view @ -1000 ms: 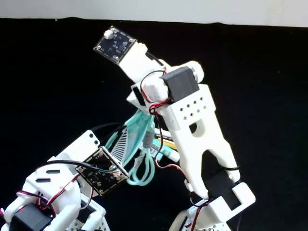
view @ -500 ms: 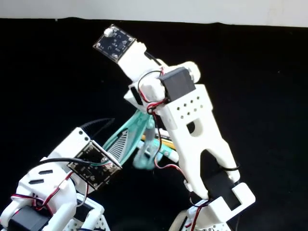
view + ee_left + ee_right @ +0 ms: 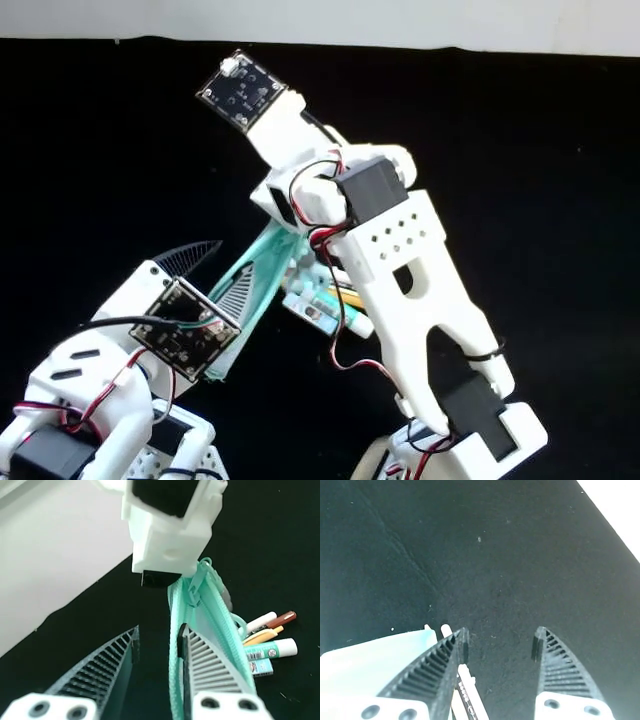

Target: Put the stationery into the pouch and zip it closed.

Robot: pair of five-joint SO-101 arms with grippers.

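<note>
L jaws apart beside pouch (image 3: 200,605) — R jaws apart over table (image 3: 495,555).

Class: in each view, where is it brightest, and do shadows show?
High view: a white arm stands bright against the black cloth; no shadows show. Left wrist view: the pale surface is brightest. Right wrist view: a pale corner is brightest; faint creases mark the cloth.
</note>
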